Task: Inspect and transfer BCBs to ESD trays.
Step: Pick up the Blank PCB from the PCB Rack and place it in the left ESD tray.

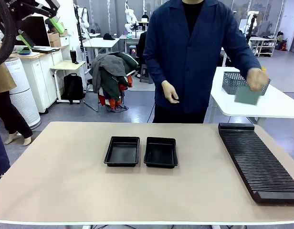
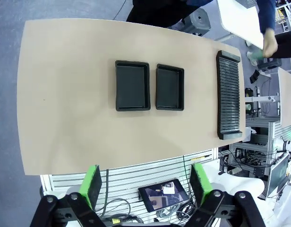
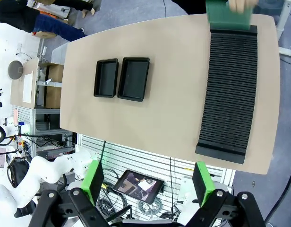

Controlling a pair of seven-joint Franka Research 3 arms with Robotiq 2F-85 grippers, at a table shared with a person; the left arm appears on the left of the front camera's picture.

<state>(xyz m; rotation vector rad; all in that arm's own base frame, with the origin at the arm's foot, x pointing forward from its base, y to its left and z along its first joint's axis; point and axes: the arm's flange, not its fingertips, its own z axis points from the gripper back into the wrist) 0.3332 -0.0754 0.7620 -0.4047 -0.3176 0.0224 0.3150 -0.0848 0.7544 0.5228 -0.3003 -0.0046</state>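
**Board in hand, trays waiting**

The person's hand (image 1: 256, 78) holds a green BCB (image 1: 246, 97) up by the mesh basket (image 1: 233, 82), beyond the rack (image 1: 258, 162). Two ESD trays (image 1: 122, 151) sit side by side mid-desk (image 1: 66, 171). Left tool (image 2: 147, 183) and right tool (image 3: 148, 182) both gape wide, gripping nothing.

Through my right wrist camera I look down past the right gripper (image 3: 148, 177). Its green-padded fingers (image 3: 93, 179) are spread wide with nothing between them. On the tan table (image 3: 169, 113), two black ESD trays (image 3: 106, 78) sit side by side, their floors bare. The long ribbed rack (image 3: 229, 90) lies well apart from them. At its far end a person's hand (image 3: 241, 4) holds a green BCB (image 3: 228, 18).
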